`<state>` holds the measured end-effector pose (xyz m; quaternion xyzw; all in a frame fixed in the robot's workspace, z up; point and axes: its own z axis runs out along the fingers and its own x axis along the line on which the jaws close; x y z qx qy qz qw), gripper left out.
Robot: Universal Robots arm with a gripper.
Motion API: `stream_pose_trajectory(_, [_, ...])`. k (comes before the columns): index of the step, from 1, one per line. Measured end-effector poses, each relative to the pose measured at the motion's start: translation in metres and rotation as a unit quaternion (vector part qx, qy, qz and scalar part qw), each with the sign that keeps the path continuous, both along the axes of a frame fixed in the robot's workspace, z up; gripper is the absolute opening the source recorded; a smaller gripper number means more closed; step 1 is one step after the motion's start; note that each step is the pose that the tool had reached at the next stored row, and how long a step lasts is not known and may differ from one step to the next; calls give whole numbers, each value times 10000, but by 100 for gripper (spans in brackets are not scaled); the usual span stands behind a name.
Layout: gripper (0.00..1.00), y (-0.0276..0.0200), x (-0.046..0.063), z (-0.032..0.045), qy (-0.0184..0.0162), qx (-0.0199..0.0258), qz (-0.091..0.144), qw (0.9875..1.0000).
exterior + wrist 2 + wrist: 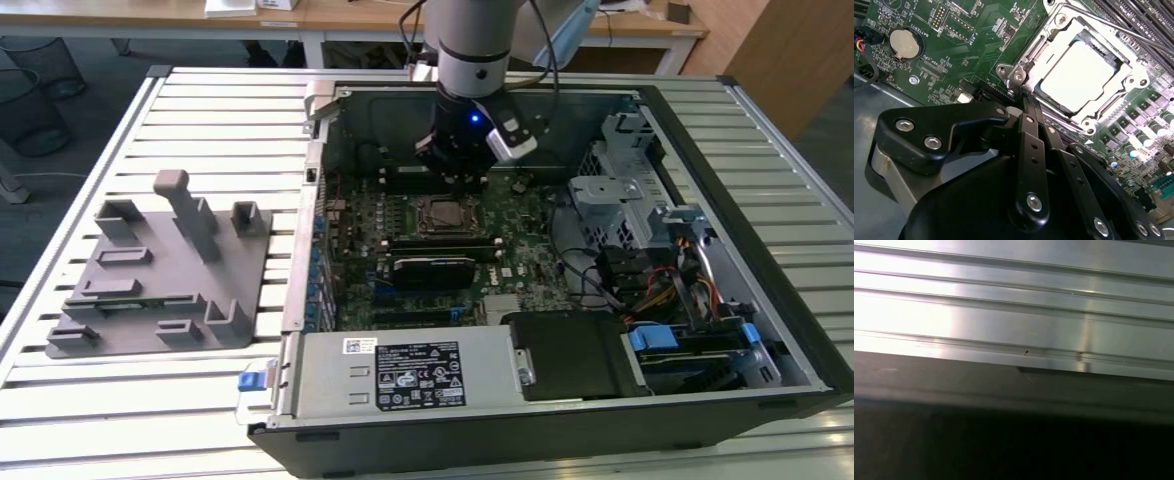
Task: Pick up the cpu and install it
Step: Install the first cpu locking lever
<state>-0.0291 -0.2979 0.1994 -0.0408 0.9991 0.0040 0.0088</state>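
Table [160,400] of slatted metal carries an open computer case [747,300] lying on its side, and a grey plastic holder tray [160,290] at the exterior view's left, well apart from the arm. Green motherboard [521,250] fills the case floor. Robot arm [470,50] comes down from above into the case; tool [461,180] hangs just above the socket frame [441,215]. Second wrist view: tool [1026,107] fingers are brought together into a narrow tip, nothing between them. Cpu [1081,75] sits seated in the socket, silvery top up, metal frame [1054,37] around it. Tool tip is just beside the frame's corner near the lever hinge [1014,75], off the cpu itself. Round coin battery [905,42] lies on the board, well apart.
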Motion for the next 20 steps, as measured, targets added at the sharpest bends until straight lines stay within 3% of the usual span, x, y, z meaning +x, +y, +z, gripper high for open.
stream_pose_trajectory(20, [11,-5,6,9,2,-1,1,10000])
